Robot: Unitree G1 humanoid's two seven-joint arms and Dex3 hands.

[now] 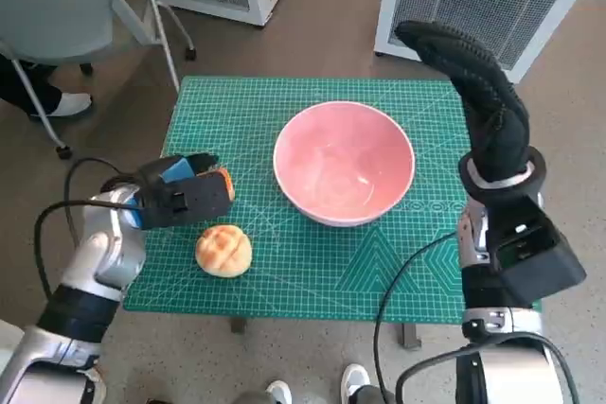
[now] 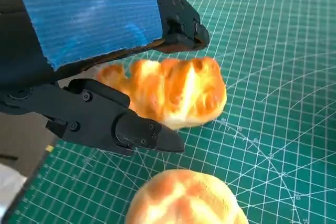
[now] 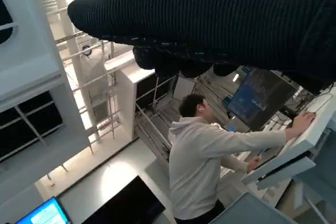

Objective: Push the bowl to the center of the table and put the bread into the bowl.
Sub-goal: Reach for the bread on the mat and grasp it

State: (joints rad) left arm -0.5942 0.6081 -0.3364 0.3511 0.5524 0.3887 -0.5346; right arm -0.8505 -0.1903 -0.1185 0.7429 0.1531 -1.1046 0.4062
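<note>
My left hand (image 1: 180,198) clamps one bread (image 2: 173,93) left of the bowl (image 1: 344,162), which sits near the mat's middle; my right hand (image 1: 473,78), holding nothing, is raised beyond it.

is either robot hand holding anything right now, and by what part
The left robot hand grips a golden, ridged bread roll across its body, fingers on either side. The gloved right robot hand holds nothing, raised beside the pink bowl.
</note>
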